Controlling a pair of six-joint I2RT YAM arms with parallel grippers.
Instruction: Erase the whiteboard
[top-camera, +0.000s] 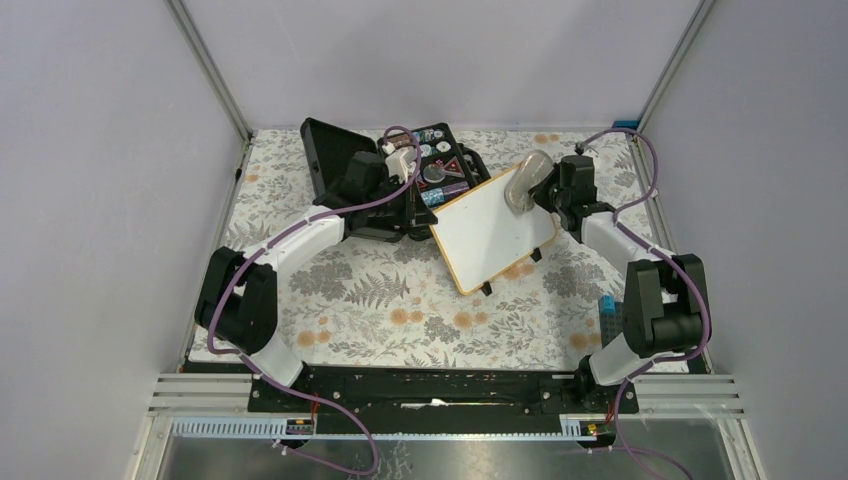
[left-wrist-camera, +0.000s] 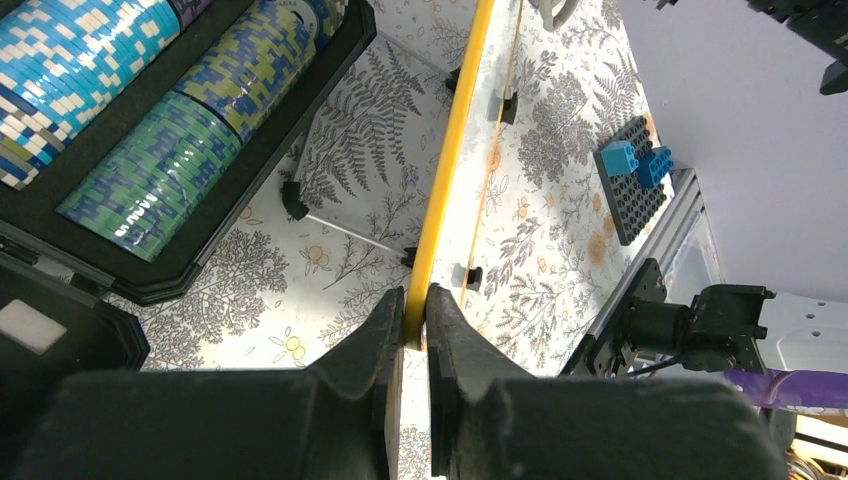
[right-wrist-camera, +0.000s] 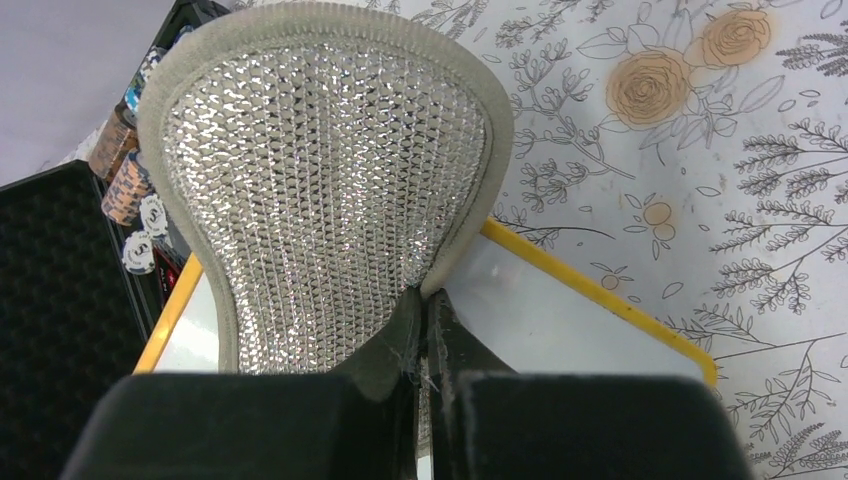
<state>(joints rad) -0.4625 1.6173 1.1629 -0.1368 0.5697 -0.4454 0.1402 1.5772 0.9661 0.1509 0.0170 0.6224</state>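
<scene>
The whiteboard (top-camera: 490, 228) is a small white board with a yellowish frame and black feet, tilted at the table's middle back; its face looks clean. My left gripper (top-camera: 420, 205) is shut on its left edge; in the left wrist view the jaws (left-wrist-camera: 416, 312) pinch the yellow frame (left-wrist-camera: 450, 160). My right gripper (top-camera: 545, 195) is shut on a silvery mesh scrubbing pad (top-camera: 524, 180), held over the board's upper right corner. In the right wrist view the pad (right-wrist-camera: 320, 170) covers the board (right-wrist-camera: 560, 320) above the gripper (right-wrist-camera: 425, 330).
An open black case (top-camera: 400, 160) with poker chips (left-wrist-camera: 150, 170) sits behind and left of the board. A black brick plate with blue bricks (top-camera: 610, 312) lies near the right arm's base; it also shows in the left wrist view (left-wrist-camera: 632, 175). Grey walls enclose the floral table (top-camera: 380, 310).
</scene>
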